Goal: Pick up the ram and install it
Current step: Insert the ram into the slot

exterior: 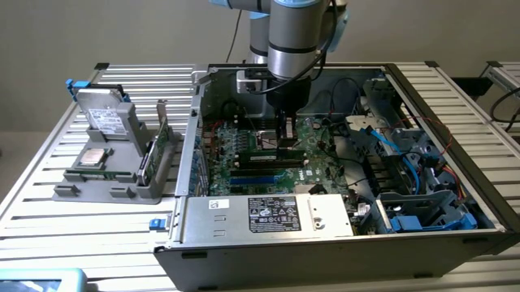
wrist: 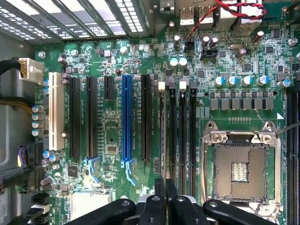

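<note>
The long, thin dark-green ram stick with a pale label strip (exterior: 272,159) is seen standing on edge over the green motherboard (wrist: 234,117) inside the open dark metal computer case (exterior: 455,234). It is lined up along the black memory slots (wrist: 183,136), presumably so that it can be pressed straight down. The black two-fingered gripper (exterior: 286,145) is set on its upper edge with the fingers almost together, and the stick appears to be pinched between them.

The exterior view gives the label face and the stick's place near the middle of the board. A grey parts holder (exterior: 114,176) is also seen there on the slatted aluminium worktop (exterior: 81,225).

In the wrist view the gripper (wrist: 165,183) is aligned with the slots beside the silver processor socket (wrist: 241,168). There the stick is edge-on and cannot be told from the slot beneath, so whether it is seated cannot be judged.
</note>
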